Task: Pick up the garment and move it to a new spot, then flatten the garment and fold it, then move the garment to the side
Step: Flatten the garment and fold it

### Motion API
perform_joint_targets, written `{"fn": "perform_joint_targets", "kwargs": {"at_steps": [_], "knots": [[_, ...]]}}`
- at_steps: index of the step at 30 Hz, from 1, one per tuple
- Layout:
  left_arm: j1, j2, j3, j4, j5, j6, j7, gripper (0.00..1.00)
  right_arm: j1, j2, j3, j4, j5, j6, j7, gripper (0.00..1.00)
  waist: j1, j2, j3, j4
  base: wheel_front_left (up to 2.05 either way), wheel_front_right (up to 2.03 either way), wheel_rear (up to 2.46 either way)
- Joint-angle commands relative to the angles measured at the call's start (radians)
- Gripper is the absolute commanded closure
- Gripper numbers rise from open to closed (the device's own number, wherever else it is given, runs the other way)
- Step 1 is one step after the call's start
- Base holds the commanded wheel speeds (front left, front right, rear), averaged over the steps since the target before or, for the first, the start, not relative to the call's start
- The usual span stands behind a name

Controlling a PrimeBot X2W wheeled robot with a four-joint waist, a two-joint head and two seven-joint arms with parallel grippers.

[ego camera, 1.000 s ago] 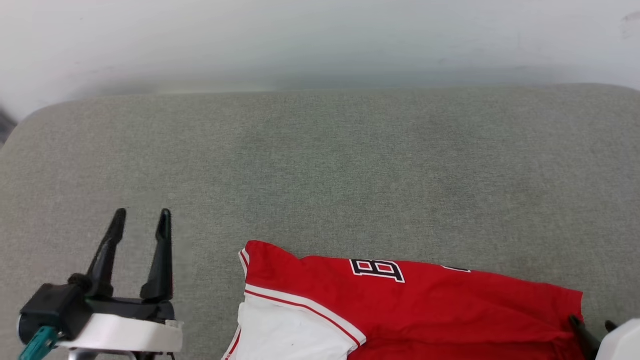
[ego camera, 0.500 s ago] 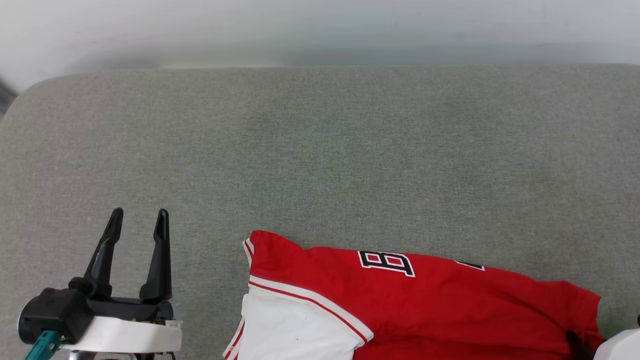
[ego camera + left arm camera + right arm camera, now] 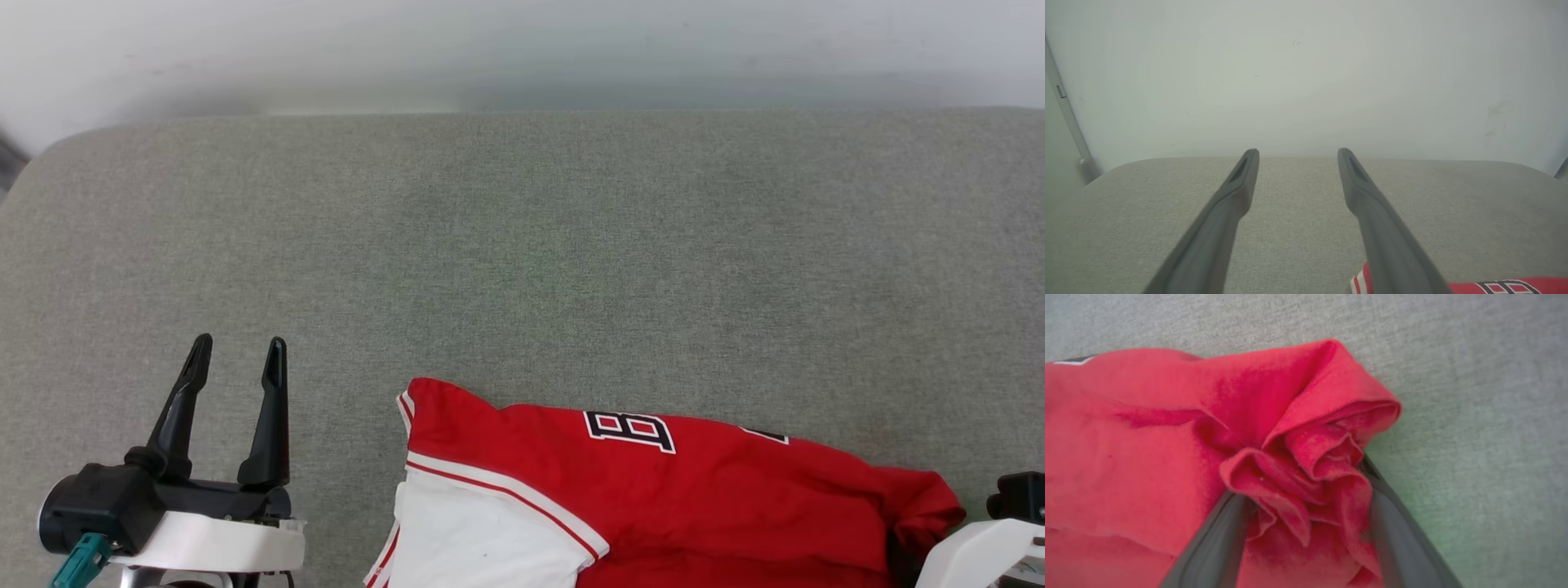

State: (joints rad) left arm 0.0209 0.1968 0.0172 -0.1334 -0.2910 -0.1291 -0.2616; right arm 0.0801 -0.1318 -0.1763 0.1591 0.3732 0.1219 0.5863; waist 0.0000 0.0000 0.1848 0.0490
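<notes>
Grey fabric cushion (image 3: 522, 245) against pale wall (image 3: 522, 49), my left pincer (image 3: 239, 343) spread, empty, my right pincer (image 3: 1302, 486) spread astride bunched corner of garment (image 3: 694, 490)

Grey fabric cushion (image 3: 522, 245) against pale wall (image 3: 522, 49)

One garment (image 3: 702, 490) lies along the near edge of the single grey cushion (image 3: 522, 245) — one white sleeve (image 3: 482, 539) showing, one block figure (image 3: 630, 430) whole and a sliver of a second beside it. Two grippers: the left gripper (image 3: 238, 347) toward the cushion's left edge, the right gripper (image 3: 1304, 490) at the garment's right end — two dark fingers (image 3: 1224, 220) each, four in all. One pale wall (image 3: 522, 49) stands behind the far edge
</notes>
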Motion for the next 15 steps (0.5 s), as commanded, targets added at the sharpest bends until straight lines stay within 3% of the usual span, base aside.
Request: {"fn": "perform_joint_targets", "kwargs": {"at_steps": [1, 8, 15], "knots": [[0.001, 0.004, 0.002, 0.000, -0.001, -0.001, -0.004, 0.00, 0.014, 0.052, 0.063, 0.055, 0.017, 0.016, 0.023, 1.00, 0.0000, 0.0000, -0.002, -0.001, 0.00, 0.00, 0.00], [0.007, 0.006, 0.002, 0.001, -0.001, -0.001, -0.004, 0.00, -0.003, -0.014, 0.012, 0.034, 0.011, 0.008, -0.046, 1.00, 0.0000, 0.0000, -0.014, -0.011, 0.00, 0.00, 0.00], [0.011, -0.001, -0.007, 0.005, -0.005, -0.001, -0.004, 0.00, -0.036, -0.064, -0.107, 0.027, -0.033, 0.008, -0.103, 1.00, 0.0000, 0.0000, -0.022, -0.018, 0.00, 0.00, 0.00]]}}
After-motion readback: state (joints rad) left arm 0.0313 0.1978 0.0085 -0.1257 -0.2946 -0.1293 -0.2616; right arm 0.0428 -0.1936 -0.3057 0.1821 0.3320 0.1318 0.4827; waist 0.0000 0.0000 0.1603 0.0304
